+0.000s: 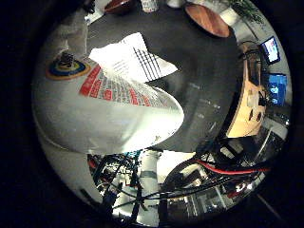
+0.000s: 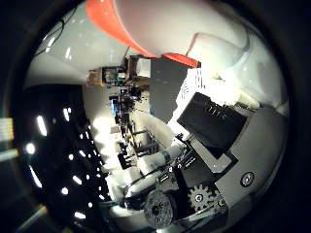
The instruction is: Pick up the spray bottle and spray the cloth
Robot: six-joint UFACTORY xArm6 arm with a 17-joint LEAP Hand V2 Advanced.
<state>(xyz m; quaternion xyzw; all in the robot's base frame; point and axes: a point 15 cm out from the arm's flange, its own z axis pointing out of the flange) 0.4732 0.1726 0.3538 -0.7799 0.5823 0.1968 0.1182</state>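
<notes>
The spray bottle (image 1: 109, 114), white with a red printed label, fills much of the little finger side palm view and lies close against the palm. Its orange and white spray head (image 2: 121, 24) shows in the thumb side view. My hand (image 2: 214, 141) has its black and white fingers curled beside the bottle's neck, shut on it. Beyond the bottle, a white cloth (image 1: 137, 59) with black stripes lies rumpled on the dark table (image 1: 204, 80). The bottle hides part of the cloth's near edge.
A round wooden plate (image 1: 206, 20) and a brown bowl (image 1: 118, 4) sit at the table's far side. A light wooden desk with lit screens (image 1: 271, 49) stands past the table edge. Equipment racks and frames (image 2: 126, 121) fill the room behind.
</notes>
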